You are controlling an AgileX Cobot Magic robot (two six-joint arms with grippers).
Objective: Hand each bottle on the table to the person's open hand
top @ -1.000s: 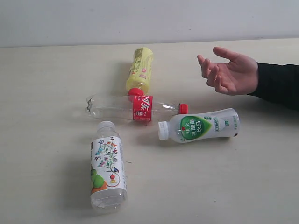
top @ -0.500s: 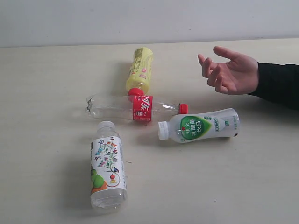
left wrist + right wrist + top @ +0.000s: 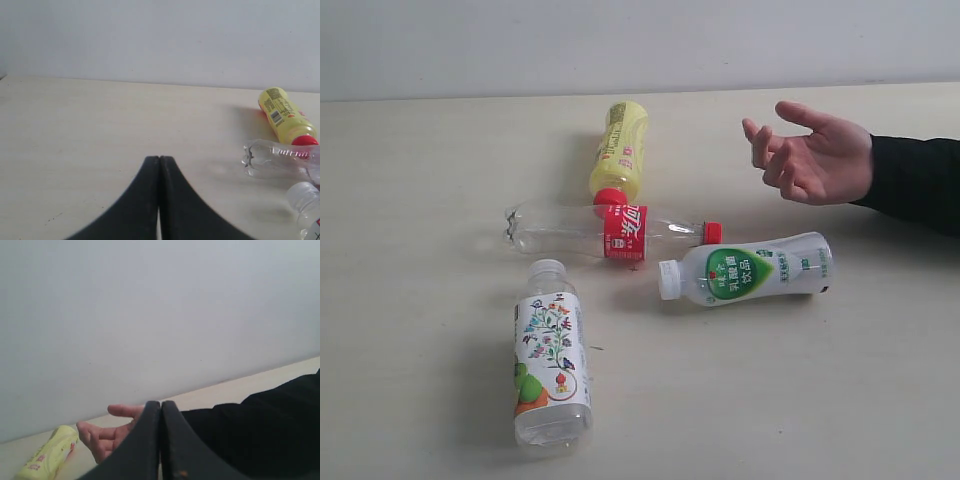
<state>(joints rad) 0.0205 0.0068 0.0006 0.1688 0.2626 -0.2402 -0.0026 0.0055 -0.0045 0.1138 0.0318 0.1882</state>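
The left claw (image 3: 159, 159) and right claw (image 3: 161, 403) are both pressed together, empty. The white green-label bottle (image 3: 750, 272) lies flat on the surface (image 3: 840, 400) near the open hand (image 3: 815, 158), long axis crosswise, cap toward the middle. The right arm seems nearer.

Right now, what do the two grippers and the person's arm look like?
The left gripper has two smooth matte black fingers, wide at the base and narrowing to thin tips. The right gripper looks the same, with a small orange-brown mark on one finger. No cables show. The person wears a black sleeve; the hand is bare.
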